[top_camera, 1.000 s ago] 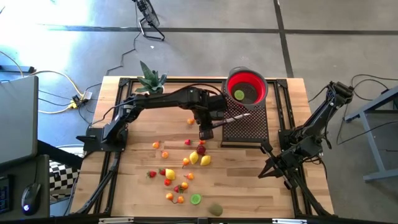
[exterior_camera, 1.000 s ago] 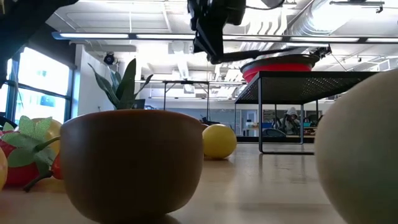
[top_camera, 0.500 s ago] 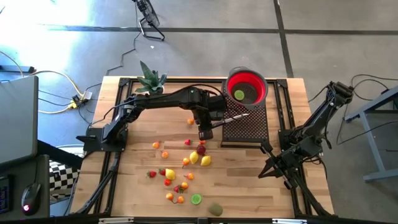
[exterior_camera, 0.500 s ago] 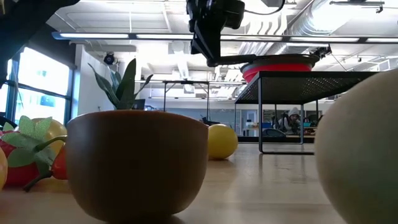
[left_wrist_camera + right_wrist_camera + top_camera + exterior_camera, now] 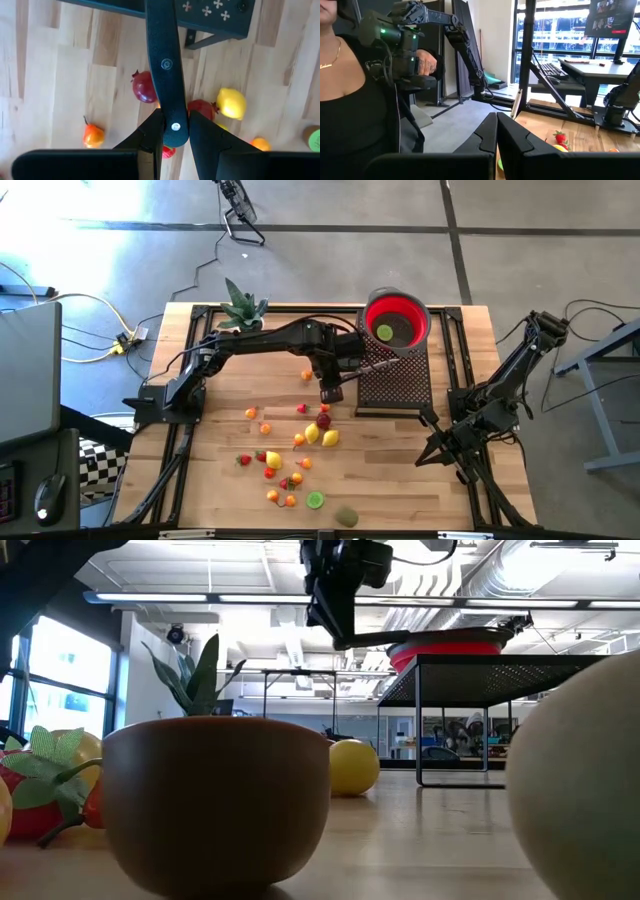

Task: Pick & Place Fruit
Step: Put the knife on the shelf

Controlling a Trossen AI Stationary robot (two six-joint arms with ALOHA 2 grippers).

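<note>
Wooden tabletop (image 5: 200,480) carries most of the fruit (image 5: 322,421), scattered near its middle; one green piece sits in the red bowl (image 5: 371,316). Your left hand (image 5: 172,125) hangs over the fruit, clamped narrow on a knife (image 5: 162,60). Your right hand (image 5: 497,119) is parked at the right edge, closed and empty.

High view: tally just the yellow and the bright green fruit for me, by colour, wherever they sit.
Yellow fruit: 3
Green fruit: 2, one in the red bowl, one on the table
Total: 5
</note>
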